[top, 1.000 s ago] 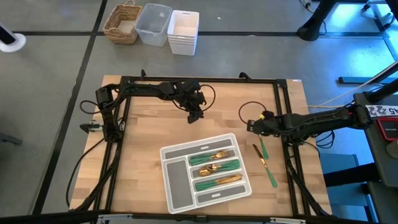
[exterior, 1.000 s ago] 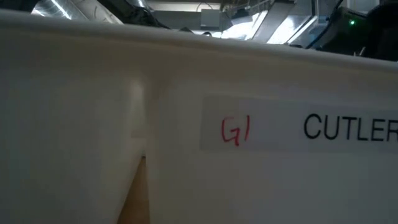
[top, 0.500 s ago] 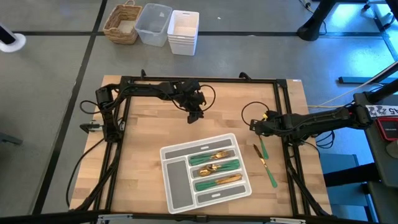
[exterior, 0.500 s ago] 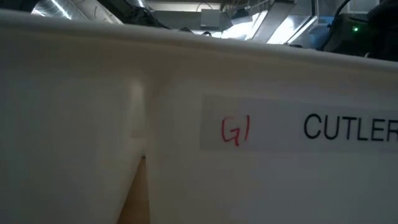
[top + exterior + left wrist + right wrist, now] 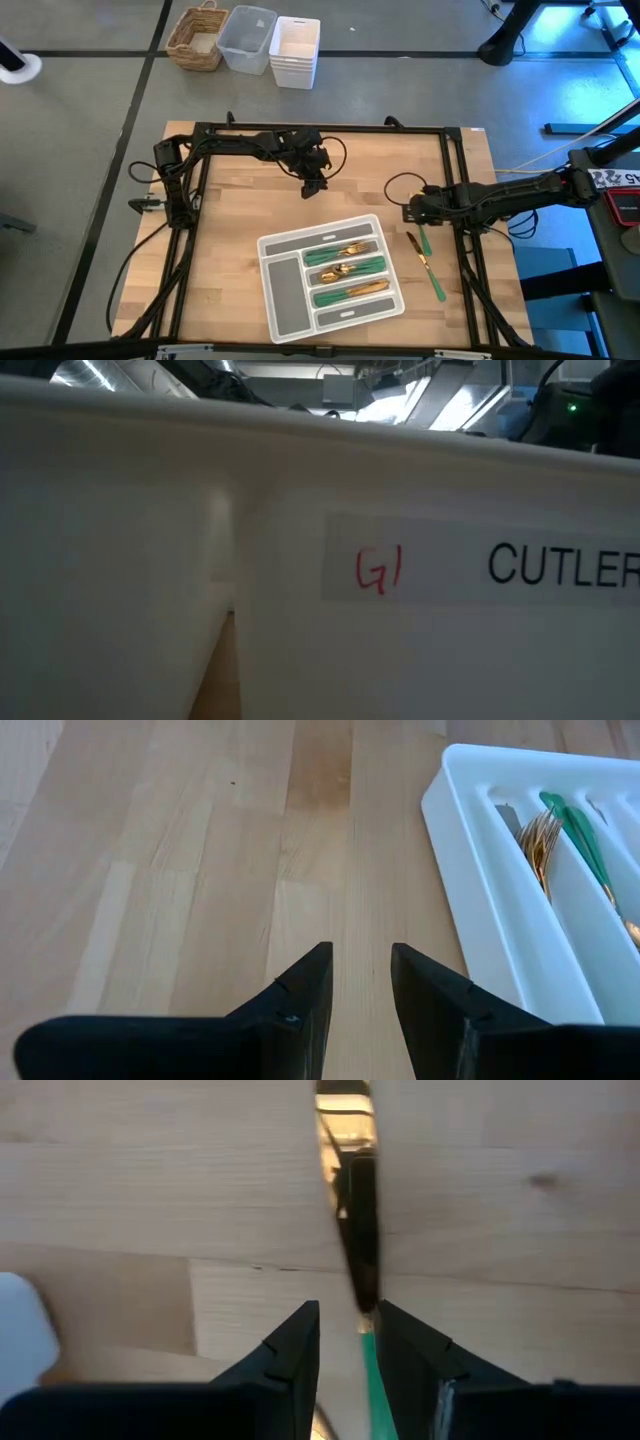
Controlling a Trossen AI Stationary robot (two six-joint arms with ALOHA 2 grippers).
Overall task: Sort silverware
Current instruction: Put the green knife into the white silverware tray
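Right gripper (image 5: 412, 209), its fingers a narrow gap apart and holding nothing, has edged back toward the loose knife (image 5: 358, 1220) lying right of the tray (image 5: 283, 298), so a pickup looks imminent. That knife's long axis runs toward and away from the robot, green handle between the fingertips. Left gripper (image 5: 360, 982) waits slightly parted beyond the tray.

Even, fairly bright light falls from overhead on the wooden table (image 5: 240, 250), with soft shadows. A blue glow lies on the floor (image 5: 560, 60) at two o'clock. The level view is dim and blurred, filled by a white tray wall (image 5: 150, 540); ceiling lamps (image 5: 400, 400) glare at twelve o'clock.
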